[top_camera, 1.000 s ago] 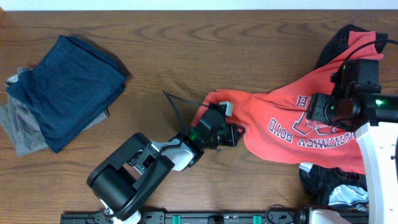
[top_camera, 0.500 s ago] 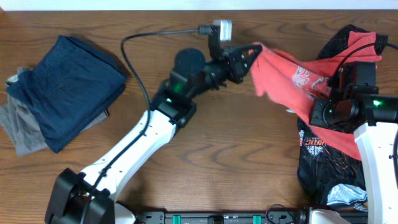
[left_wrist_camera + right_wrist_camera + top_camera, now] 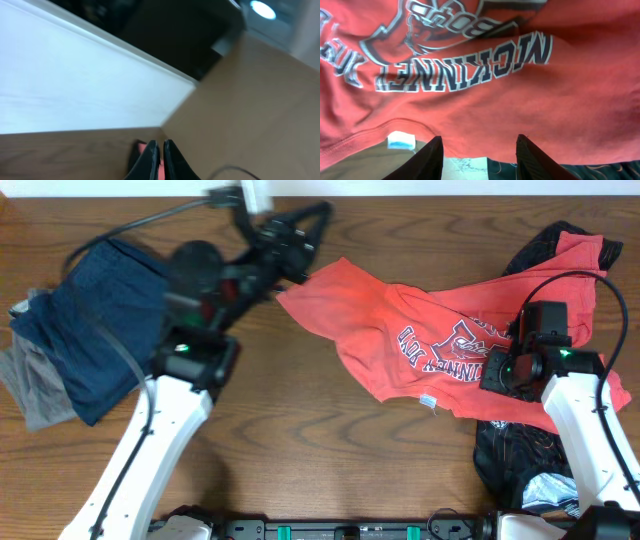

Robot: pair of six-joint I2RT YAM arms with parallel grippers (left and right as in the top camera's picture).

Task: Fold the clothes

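**Shirt drawn out across the bench**

Overhead: the left gripper [image 3: 305, 230], blurred, has swung from mid-table to the far centre. The coral T-shirt [image 3: 370, 330], bunched half a second ago, now lies spread from there to the right gripper [image 3: 500, 370], its chest graphic showing. Folded dark blue clothing [image 3: 110, 310] lies at the left and a black garment [image 3: 515, 465] at the near right.

Left wrist: the gripper [image 3: 161, 145] is closed, a sliver of red cloth lying beyond its fingers.

Right wrist: the gripper [image 3: 480, 142] stands part open at the T-shirt [image 3: 470, 100] hem, beside a white label [image 3: 400, 140], gripping nothing visible.
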